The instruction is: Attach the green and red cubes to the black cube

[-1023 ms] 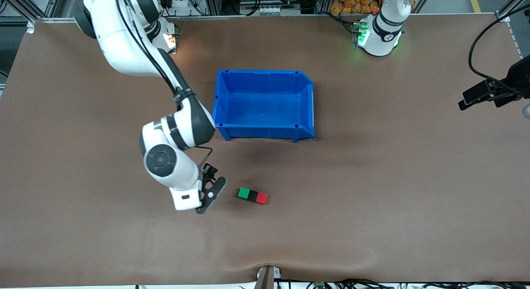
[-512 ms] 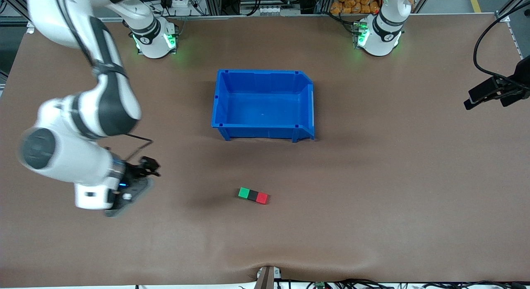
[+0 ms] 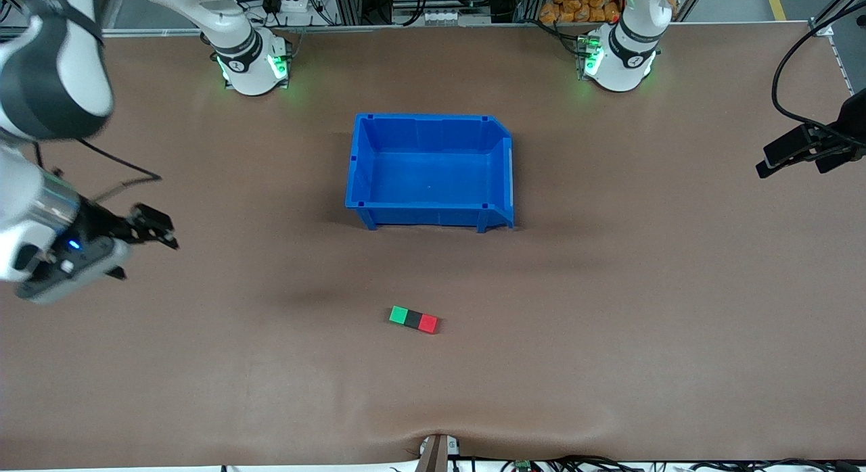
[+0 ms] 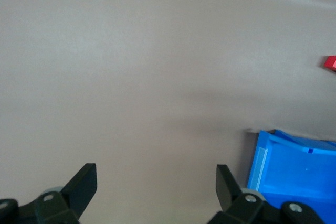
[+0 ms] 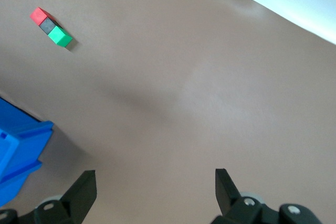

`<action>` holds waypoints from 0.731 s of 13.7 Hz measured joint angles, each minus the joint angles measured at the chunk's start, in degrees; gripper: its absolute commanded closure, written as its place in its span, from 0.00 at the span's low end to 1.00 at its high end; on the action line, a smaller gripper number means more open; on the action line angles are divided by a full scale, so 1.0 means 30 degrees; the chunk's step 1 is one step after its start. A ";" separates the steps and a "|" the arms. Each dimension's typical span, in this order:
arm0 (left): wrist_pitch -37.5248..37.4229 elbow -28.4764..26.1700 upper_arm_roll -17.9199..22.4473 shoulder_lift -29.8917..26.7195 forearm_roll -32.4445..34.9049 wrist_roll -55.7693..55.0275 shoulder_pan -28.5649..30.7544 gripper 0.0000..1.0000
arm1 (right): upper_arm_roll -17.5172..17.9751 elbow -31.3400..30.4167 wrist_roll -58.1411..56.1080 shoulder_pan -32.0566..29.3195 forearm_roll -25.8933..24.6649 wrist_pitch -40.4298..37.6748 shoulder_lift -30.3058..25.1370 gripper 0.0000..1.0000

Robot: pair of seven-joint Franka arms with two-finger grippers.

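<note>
The green cube (image 3: 398,315), black cube (image 3: 413,318) and red cube (image 3: 427,322) lie joined in one row on the brown table, nearer to the front camera than the blue bin. The right wrist view shows the same row: red (image 5: 38,15), black (image 5: 48,24), green (image 5: 60,36). My right gripper (image 3: 111,272) is open and empty, up over the table's right-arm end, well away from the cubes; it shows open in its wrist view (image 5: 155,190). My left gripper (image 3: 778,157) is open and empty over the left-arm end (image 4: 156,184). The red cube (image 4: 330,62) shows at the edge of the left wrist view.
An empty blue bin (image 3: 358,161) stands mid-table, farther from the front camera than the cubes; it also shows in the left wrist view (image 4: 294,171) and the right wrist view (image 5: 16,156). Cables hang near the left gripper.
My right arm has swung away from beside the cube row toward its own end of the table. The cube row has stayed put. The left gripper has barely shifted.
</note>
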 measured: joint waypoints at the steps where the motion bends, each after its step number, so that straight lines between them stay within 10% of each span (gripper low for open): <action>1: -0.0056 0.0000 0.0000 0.0000 0.0000 0.0000 0.0002 0.00 | -0.0195 -0.0225 0.0671 -0.0122 -0.0002 -0.0496 -0.0574 0.00; 10: -0.0138 0.0001 0.0000 0.0000 0.0000 0.0000 0.0013 0.00 | -0.0406 -0.0467 0.6202 -0.1332 -0.0815 -0.5126 -0.2867 0.00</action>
